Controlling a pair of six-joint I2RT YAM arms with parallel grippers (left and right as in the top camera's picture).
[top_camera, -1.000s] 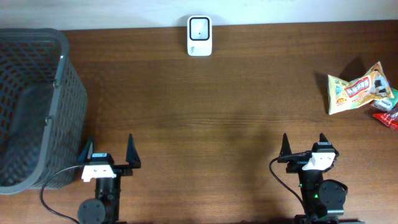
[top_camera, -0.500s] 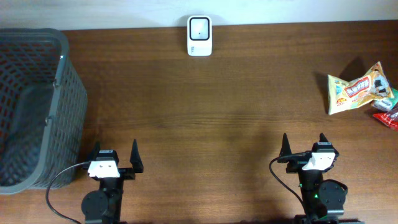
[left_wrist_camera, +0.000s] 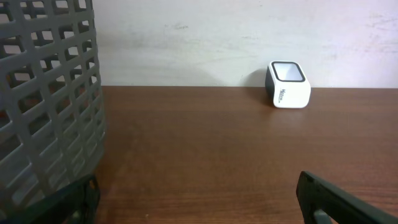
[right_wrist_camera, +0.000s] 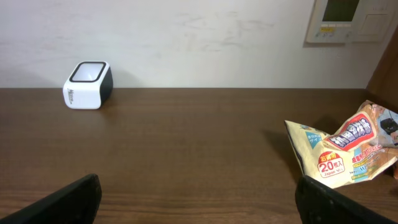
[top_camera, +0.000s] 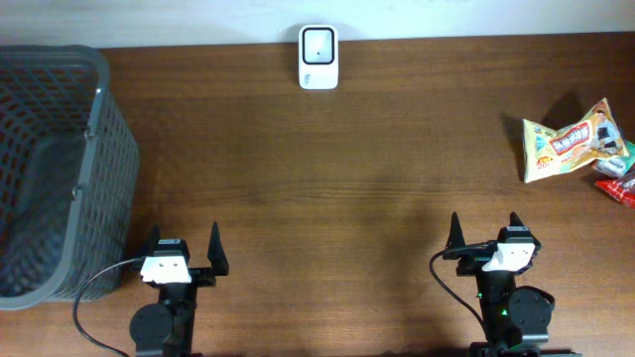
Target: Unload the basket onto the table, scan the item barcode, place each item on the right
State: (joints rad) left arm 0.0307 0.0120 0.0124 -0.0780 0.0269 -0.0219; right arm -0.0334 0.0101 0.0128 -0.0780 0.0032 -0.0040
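Snack bag (top_camera: 571,147) lies crumpled at the far right of the surface (top_camera: 327,198), beside a red packet (top_camera: 617,188) and well apart from the scanner (top_camera: 318,57) at the far middle. The 2 grippers, right gripper (top_camera: 485,228) and left gripper (top_camera: 185,240), stand spread wide and hold nothing. The puffy foil could slip from a pinch, or its barcode could end up facing away from the scanner.

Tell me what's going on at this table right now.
Nothing is being handled right now. The left arm and right arm sit at the near edge of the table, jaws open and empty. The snack bag lies untouched on the right. The white scanner stands at the back edge, and a grey basket sits on the left.
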